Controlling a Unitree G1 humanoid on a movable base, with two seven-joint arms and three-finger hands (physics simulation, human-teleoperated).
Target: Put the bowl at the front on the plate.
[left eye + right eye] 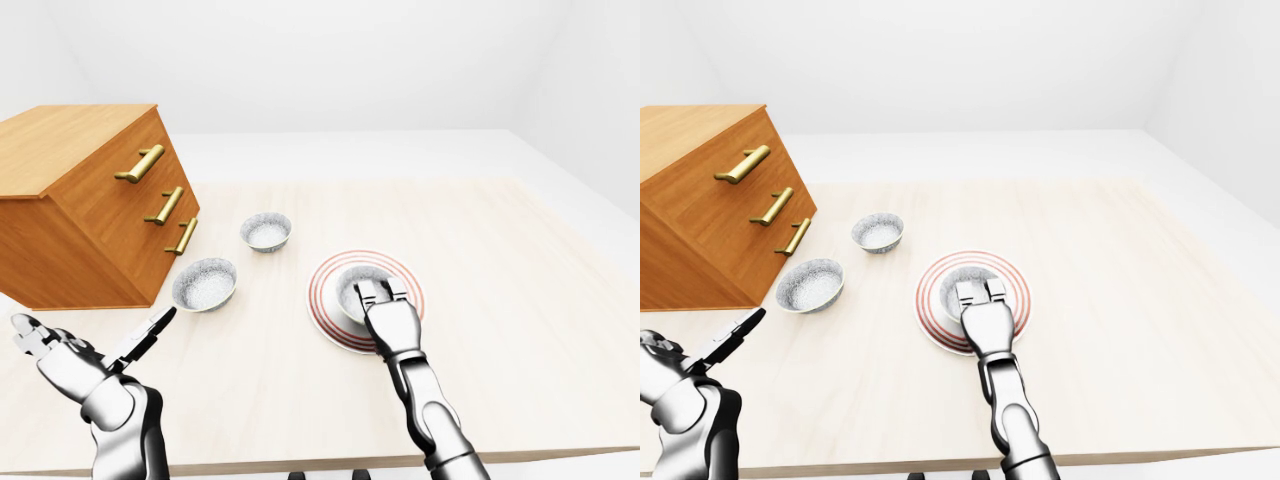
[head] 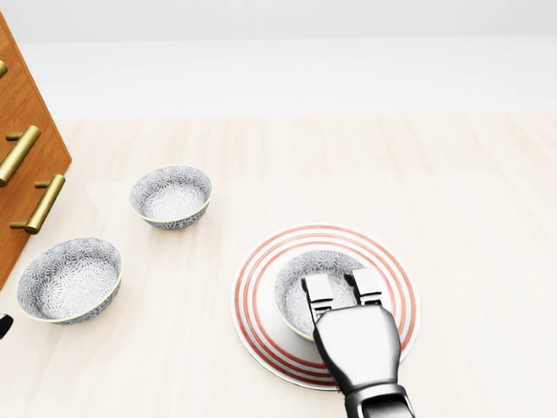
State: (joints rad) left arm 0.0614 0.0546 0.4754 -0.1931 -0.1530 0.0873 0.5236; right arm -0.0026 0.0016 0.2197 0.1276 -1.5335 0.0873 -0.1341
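The bowl sits on the plate. The right hand lays its fingers over the near rim; whether they pinch it cannot be told. The left hand has its fingers spread.

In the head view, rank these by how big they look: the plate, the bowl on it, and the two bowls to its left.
1. Plate.
2. Bowl on the plate and lower-left bowl: about alike; right hand hides part of the first.
3. Upper bowl, likely just farther.
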